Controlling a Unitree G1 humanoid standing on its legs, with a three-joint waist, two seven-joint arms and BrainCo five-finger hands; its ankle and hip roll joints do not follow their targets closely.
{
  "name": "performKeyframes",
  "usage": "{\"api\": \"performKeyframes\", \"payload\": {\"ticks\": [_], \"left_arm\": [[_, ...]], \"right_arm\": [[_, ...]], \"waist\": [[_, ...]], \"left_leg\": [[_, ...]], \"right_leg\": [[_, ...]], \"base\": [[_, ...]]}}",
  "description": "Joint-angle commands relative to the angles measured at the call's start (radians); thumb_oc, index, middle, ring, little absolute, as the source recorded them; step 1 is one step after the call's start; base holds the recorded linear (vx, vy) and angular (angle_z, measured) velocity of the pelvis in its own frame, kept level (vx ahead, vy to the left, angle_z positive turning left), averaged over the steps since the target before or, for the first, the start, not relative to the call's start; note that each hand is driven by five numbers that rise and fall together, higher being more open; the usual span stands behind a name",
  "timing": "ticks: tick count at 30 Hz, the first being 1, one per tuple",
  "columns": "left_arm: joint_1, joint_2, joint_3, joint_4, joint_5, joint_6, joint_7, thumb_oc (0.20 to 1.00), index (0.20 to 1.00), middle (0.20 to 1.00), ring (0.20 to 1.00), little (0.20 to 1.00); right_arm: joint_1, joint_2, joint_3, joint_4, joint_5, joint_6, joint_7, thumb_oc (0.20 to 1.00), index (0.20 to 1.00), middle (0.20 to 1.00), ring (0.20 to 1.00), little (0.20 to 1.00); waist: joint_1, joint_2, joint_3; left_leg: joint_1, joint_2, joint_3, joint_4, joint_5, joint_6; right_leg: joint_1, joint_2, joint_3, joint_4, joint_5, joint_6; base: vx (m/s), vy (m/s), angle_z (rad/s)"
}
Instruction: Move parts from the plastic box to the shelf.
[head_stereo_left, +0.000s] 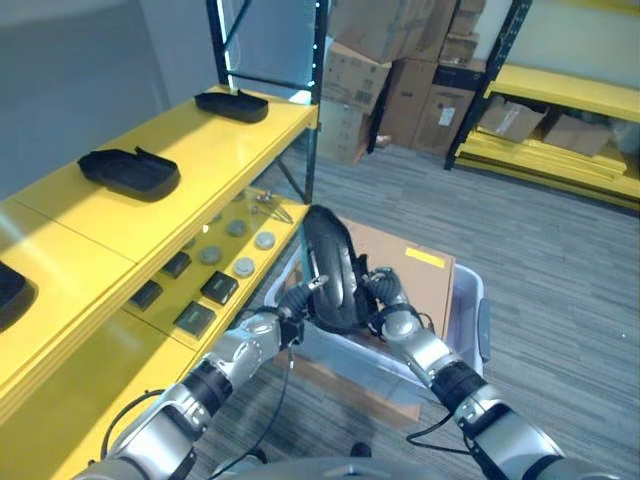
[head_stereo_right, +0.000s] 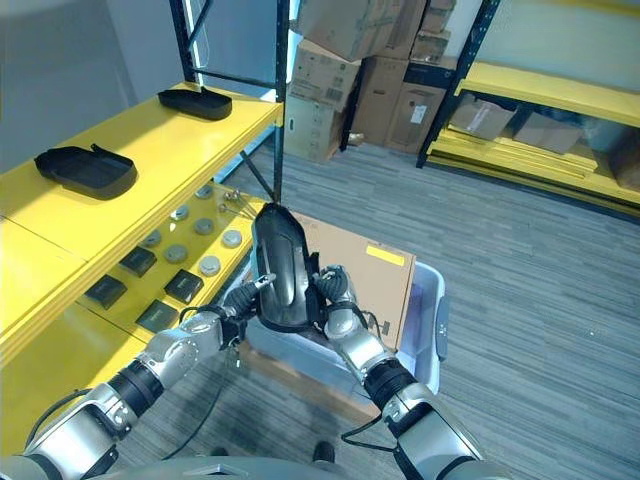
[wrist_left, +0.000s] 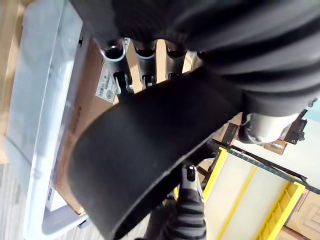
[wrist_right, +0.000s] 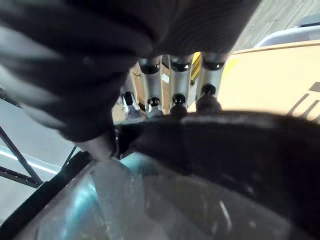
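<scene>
Above the pale translucent plastic box (head_stereo_left: 462, 300), the head views show a black moulded shell-shaped part (head_stereo_left: 330, 268) held upright between both hands, beside the yellow metal shelf (head_stereo_left: 180, 150) where three similar black parts (head_stereo_left: 130, 172) already lie. The left robot hand (head_stereo_left: 298, 298) grips the part's shelf-side edge, the right robot hand (head_stereo_left: 385, 300) its far edge. Its left wrist view shows the left robot hand's fingers (wrist_left: 145, 62) curled over the rim. Its right wrist view shows the right robot hand's fingers (wrist_right: 177, 85) hooked over the rim likewise. The part looks stiff, light and smooth; opposite rims seem the safest hold.
</scene>
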Motion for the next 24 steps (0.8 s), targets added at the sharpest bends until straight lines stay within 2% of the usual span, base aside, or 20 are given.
{"api": "performKeyframes", "payload": {"ticks": [1,8,11,13,19,24], "left_arm": [[-0.117,-0.188,-0.072,0.039,-0.005,-0.077,-0.036,0.2,0.2,0.2,0.2,0.2],[-0.118,-0.197,-0.069,0.044,-0.016,-0.087,-0.009,0.2,0.2,0.2,0.2,0.2],[-0.118,-0.198,-0.065,0.048,0.011,-0.115,0.012,0.2,0.2,0.2,0.2,0.2],[-0.121,-0.197,-0.055,0.048,0.019,-0.149,0.037,0.2,0.2,0.2,0.2,0.2],[-0.128,-0.164,0.012,0.02,0.072,-0.224,0.113,0.2,0.2,0.2,0.2,0.2],[-0.104,-0.082,0.11,-0.048,0.128,-0.231,0.14,0.2,0.2,0.2,0.2,0.2]], "right_arm": [[-0.173,0.093,0.037,0.008,0.04,-0.071,0.017,0.2,0.2,0.2,0.2,0.2],[-0.177,0.109,0.037,0.018,0.063,-0.076,0.007,0.2,0.2,0.2,0.2,0.2],[-0.179,0.114,0.038,0.026,0.079,-0.076,-0.002,0.2,0.2,0.2,0.2,0.2],[-0.18,0.118,0.036,0.028,0.096,-0.076,-0.021,1.0,1.0,1.0,1.0,1.0],[-0.18,0.108,0.011,0.025,0.141,-0.066,-0.103,1.0,1.0,1.0,1.0,1.0],[-0.149,0.052,-0.048,0.001,0.172,-0.072,-0.156,1.0,1.0,1.0,1.0,1.0]], "waist": [[0.022,0.058,-0.024],[0.026,0.058,-0.027],[0.029,0.058,-0.027],[0.032,0.058,-0.027],[0.047,0.062,-0.023],[0.062,0.066,-0.023]], "left_leg": [[-0.016,0.001,-0.127,0.003,-0.086,0.013],[-0.014,-0.001,-0.132,0.0,-0.085,0.013],[-0.013,-0.001,-0.135,0.0,-0.084,0.012],[-0.012,-0.002,-0.138,-0.001,-0.083,0.012],[-0.007,-0.003,-0.146,-0.005,-0.08,0.008],[-0.009,-0.003,-0.154,-0.006,-0.077,0.006]], "right_leg": [[0.057,-0.005,-0.062,0.001,-0.117,0.081],[0.059,-0.004,-0.064,0.001,-0.118,0.081],[0.062,-0.004,-0.065,0.001,-0.118,0.081],[0.064,-0.005,-0.067,0.001,-0.117,0.081],[0.071,-0.006,-0.073,0.001,-0.117,0.081],[0.074,-0.007,-0.081,0.001,-0.119,0.08]], "base": [[0.0,0.0,0.0],[0.0,0.0,0.0],[0.0,0.0,0.0],[0.0,0.0,0.0],[0.0,0.0,0.0],[0.0,0.0,0.0]]}}
